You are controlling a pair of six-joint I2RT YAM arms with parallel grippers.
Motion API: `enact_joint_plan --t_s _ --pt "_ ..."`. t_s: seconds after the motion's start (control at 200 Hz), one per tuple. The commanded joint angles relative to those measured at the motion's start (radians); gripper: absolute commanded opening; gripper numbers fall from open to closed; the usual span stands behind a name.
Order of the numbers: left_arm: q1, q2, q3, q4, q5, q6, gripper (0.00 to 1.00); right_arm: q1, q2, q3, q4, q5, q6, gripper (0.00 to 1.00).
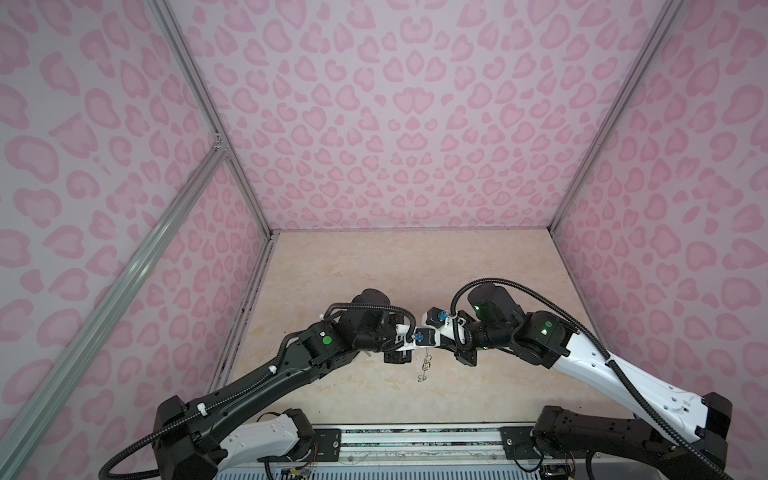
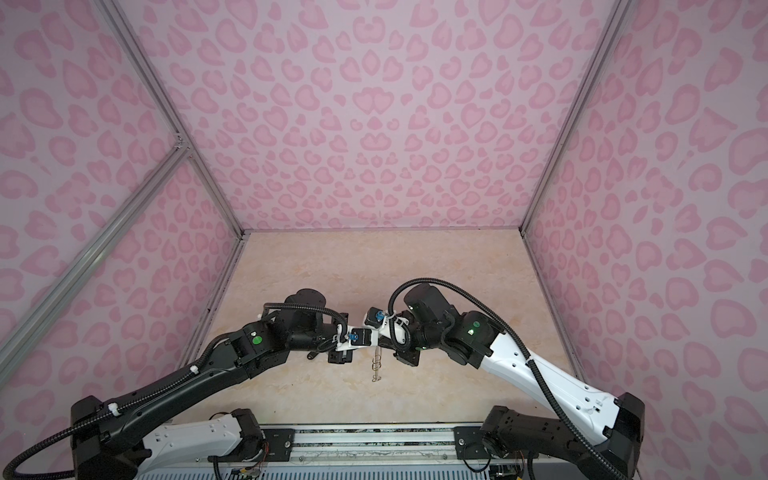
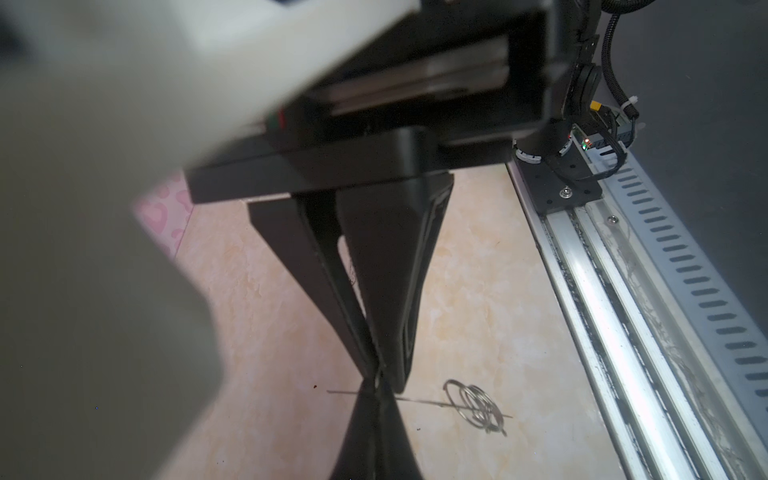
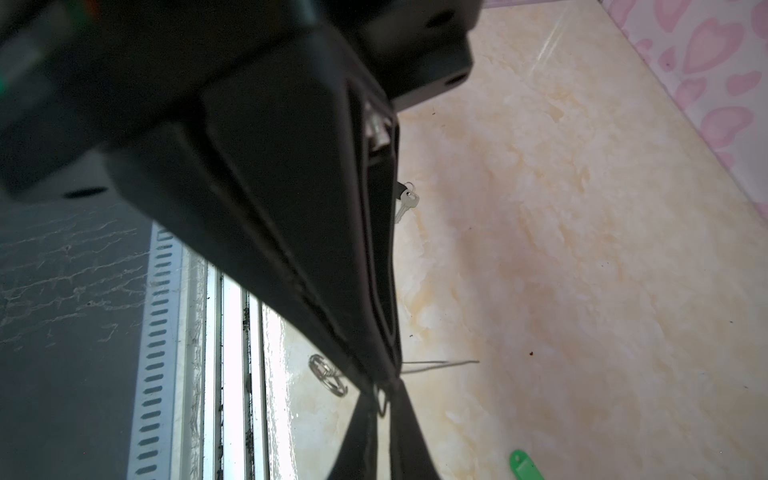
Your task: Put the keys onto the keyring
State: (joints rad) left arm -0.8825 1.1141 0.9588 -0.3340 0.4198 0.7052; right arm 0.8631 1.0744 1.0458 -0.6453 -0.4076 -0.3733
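Right, my left fingers [image 3: 390, 282] are pinched tight on the small, thin metal wire keyring, which is held edge-on between both arms with wire rings bunched below the grip. My right fingers [image 4: 311, 249] meet the same ring, but they are slightly open. A small silver key [image 4: 406, 203] and a green oval plastic tag [image 4: 524, 464] lie on the beige marbled table [image 1: 374, 270].

Keyring [image 3: 473, 405] thin shiny metal wire; table [image 4: 582, 257] glossy marble-look; green tag [image 4: 525, 465] smooth plastic.
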Motion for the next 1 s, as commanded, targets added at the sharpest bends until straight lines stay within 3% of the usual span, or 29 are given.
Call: enact_joint_plan --t_s 0.0,0.195,0.39,0.81,0.995 --pt "0.023 -0.012 -0.011 0.069 0.057 -0.056 0.03 0.001 -0.071 -0.062 0.08 0.061 -0.026 0.22" --pt "0.083 -0.044 -0.061 0.224 0.224 -0.137 0.03 -0.003 -0.211 -0.174 0.224 0.067 0.023 0.26" --pt "0.111 -0.048 -0.092 0.364 0.322 -0.21 0.03 0.0 -0.24 -0.221 0.366 0.002 0.078 0.25" --pt "0.125 -0.042 -0.102 0.422 0.387 -0.248 0.03 0.008 -0.208 -0.229 0.458 -0.025 0.089 0.19" --pt "0.128 -0.044 -0.101 0.411 0.393 -0.243 0.03 0.008 -0.225 -0.245 0.48 -0.025 0.102 0.1"
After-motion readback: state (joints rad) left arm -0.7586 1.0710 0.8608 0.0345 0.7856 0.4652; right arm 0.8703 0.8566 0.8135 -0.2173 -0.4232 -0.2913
